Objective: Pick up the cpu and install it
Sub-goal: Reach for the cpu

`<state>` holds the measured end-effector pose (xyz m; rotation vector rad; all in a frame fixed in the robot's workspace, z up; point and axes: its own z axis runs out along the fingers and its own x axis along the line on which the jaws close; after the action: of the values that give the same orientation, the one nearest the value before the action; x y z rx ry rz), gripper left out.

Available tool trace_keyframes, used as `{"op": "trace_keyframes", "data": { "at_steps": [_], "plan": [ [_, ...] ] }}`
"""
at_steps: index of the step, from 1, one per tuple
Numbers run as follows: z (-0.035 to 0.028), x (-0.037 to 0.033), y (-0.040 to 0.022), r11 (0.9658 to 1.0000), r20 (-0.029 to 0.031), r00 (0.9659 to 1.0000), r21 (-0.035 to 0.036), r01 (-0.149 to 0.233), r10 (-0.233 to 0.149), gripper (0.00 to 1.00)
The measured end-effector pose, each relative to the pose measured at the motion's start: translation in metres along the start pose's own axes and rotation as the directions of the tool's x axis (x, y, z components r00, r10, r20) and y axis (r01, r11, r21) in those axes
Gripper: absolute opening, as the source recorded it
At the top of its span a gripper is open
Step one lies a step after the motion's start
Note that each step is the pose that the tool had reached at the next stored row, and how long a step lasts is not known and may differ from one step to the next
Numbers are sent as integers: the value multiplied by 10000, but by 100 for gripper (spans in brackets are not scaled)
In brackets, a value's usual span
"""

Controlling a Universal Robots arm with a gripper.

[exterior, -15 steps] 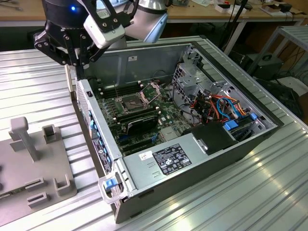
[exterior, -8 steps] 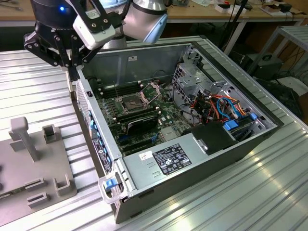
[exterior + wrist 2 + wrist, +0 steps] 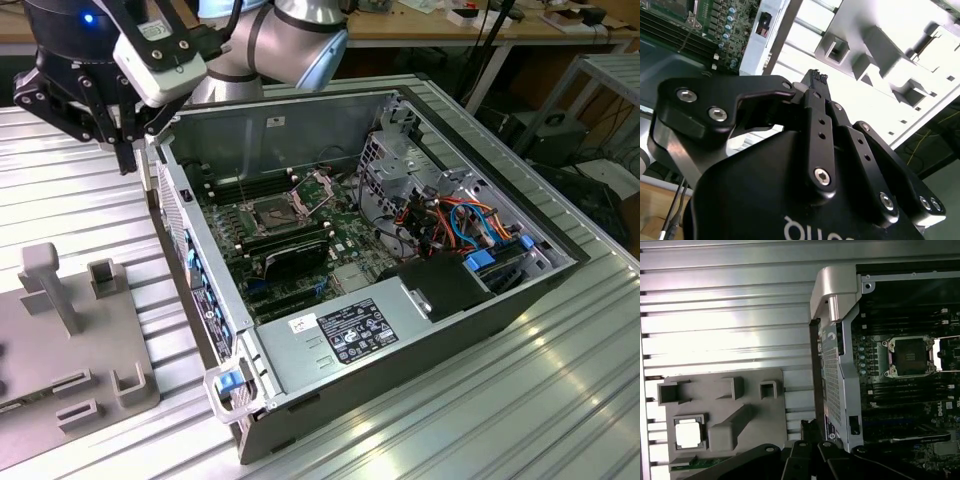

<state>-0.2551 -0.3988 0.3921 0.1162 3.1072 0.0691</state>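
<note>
Gripper (image 3: 125,158) hangs over the ribbed table (image 3: 60,195), just beside a corner of the open computer case (image 3: 400,330).
The first wrist view shows the cpu (image 3: 689,434) lying flat in a square pocket of the grey fixture (image 3: 725,390), well apart from the claw, and the motherboard socket (image 3: 910,356) open and bare. In the second wrist view the fingers (image 3: 817,115) seem pressed together with nothing between them, though the angle is awkward.
</note>
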Motion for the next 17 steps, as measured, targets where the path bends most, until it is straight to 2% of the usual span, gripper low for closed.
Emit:
{"op": "trace_keyframes", "data": {
  "at_steps": [3,7,17],
  "plan": [
    [-2,85,-6,10000,2,10000,0,0,0,11],
    [-3,124,-9,10000,2,10000,0,1,-1,11],
    [-3,139,-10,10000,2,10000,0,1,-1,11]
  ]
}}
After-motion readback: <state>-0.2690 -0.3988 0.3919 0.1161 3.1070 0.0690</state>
